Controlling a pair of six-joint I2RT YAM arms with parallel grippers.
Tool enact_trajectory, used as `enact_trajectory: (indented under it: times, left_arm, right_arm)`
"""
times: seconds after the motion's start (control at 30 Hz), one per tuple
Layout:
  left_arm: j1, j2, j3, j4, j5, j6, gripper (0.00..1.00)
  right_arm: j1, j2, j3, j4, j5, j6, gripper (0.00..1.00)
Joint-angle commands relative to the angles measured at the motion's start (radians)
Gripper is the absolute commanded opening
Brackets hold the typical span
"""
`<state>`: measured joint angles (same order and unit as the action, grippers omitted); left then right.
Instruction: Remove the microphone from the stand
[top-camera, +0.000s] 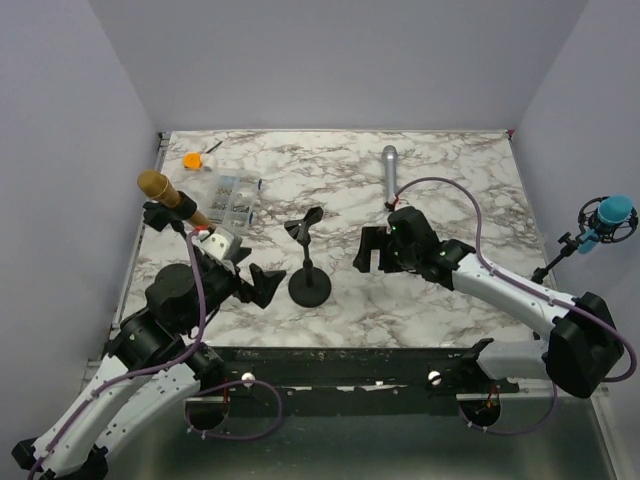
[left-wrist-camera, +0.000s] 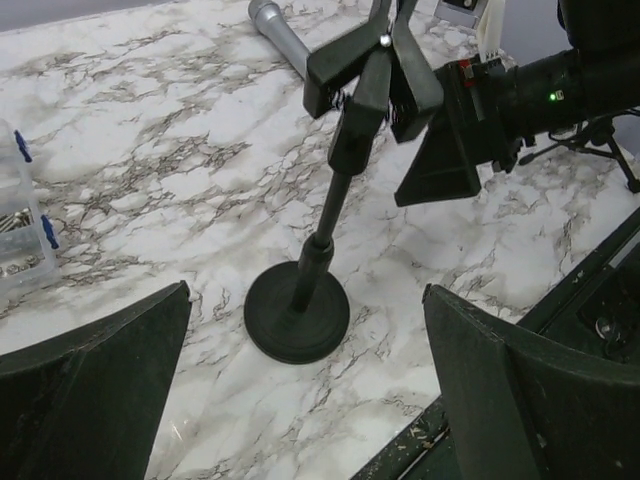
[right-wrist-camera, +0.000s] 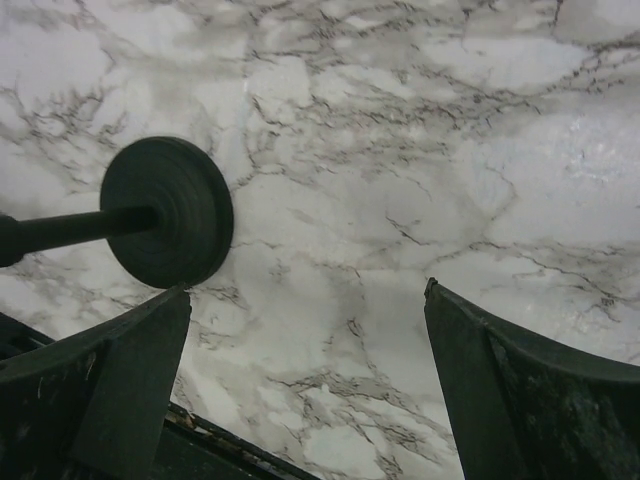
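Microphone off the stand, both grippers spread wide and holding nothing.
The microphone (top-camera: 389, 172) lies at upper centre of the top view, well apart from the mid-frame stand (top-camera: 309, 270). The left gripper (top-camera: 262, 285) and right gripper (top-camera: 370, 252) flank the stand. In the left wrist view the stand's clip partly hides the microphone.

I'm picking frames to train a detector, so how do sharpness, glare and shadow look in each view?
Top external: even light, soft shadows, the stand sharp. Left wrist: the stand is crisp, and the near foreground is dark and soft-edged. Right wrist: a pale sheen lies on the marble table, the stand's base is slightly soft, and the bottom corners are underexposed.
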<state>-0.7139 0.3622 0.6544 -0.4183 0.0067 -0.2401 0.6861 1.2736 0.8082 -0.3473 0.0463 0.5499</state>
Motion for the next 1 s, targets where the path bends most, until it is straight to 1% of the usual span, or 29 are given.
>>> enact_trajectory:
  times: [0.0, 0.1, 0.27, 0.33, 0.4, 0.47, 0.5, 0.57, 0.6, 0.63, 0.7, 0.8, 0.9, 0.97]
  left_arm:
    - [0.000, 0.104, 0.229, -0.184, -0.119, -0.049, 0.98]
    - [0.000, 0.159, 0.360, -0.274, -0.185, -0.082, 0.98]
    - [0.001, 0.253, 0.540, -0.361, -0.214, -0.080, 0.98]
    - [0.000, 0.300, 0.600, -0.388, -0.179, -0.099, 0.99]
    - [-0.001, 0.336, 0.626, -0.383, -0.105, -0.141, 0.98]
    - [0.000, 0.355, 0.615, -0.345, -0.029, -0.221, 0.99]
    - [0.001, 0.359, 0.595, -0.309, 0.031, -0.251, 0.98]
    - [0.000, 0.360, 0.545, -0.232, 0.112, -0.309, 0.99]
    - [-0.001, 0.359, 0.517, -0.201, 0.133, -0.333, 0.98]
    - [0.000, 0.358, 0.499, -0.175, 0.137, -0.350, 0.99]
    - [0.001, 0.362, 0.476, -0.153, 0.132, -0.376, 0.98]
    - [0.001, 0.361, 0.471, -0.155, 0.114, -0.377, 0.99]
    - [0.000, 0.343, 0.468, -0.170, 0.090, -0.361, 0.98]
    - [0.001, 0.328, 0.464, -0.187, 0.066, -0.351, 0.99]
  right_arm:
    - [-0.001, -0.043, 0.071, 0.007, -0.020, -0.048, 1.00]
    - [0.000, -0.076, 0.070, 0.029, -0.038, -0.055, 1.00]
    - [0.000, -0.131, 0.070, 0.058, -0.114, -0.058, 1.00]
    - [0.000, -0.178, 0.067, 0.104, -0.182, -0.064, 1.00]
    - [-0.001, -0.216, 0.078, 0.157, -0.259, -0.024, 1.00]
    - [-0.001, -0.227, 0.107, 0.216, -0.354, 0.063, 1.00]
    - [0.000, -0.221, 0.118, 0.259, -0.429, 0.110, 1.00]
    - [-0.001, -0.202, 0.127, 0.397, -0.557, 0.233, 1.00]
    - [-0.001, -0.189, 0.130, 0.457, -0.582, 0.296, 1.00]
    - [-0.001, -0.179, 0.138, 0.487, -0.577, 0.344, 1.00]
    - [-0.001, -0.143, 0.169, 0.489, -0.553, 0.399, 1.00]
    - [0.000, -0.075, 0.225, 0.478, -0.547, 0.427, 1.00]
    - [0.007, -0.008, 0.266, 0.505, -0.598, 0.455, 0.99]
    - [0.020, 0.016, 0.282, 0.502, -0.595, 0.452, 0.99]
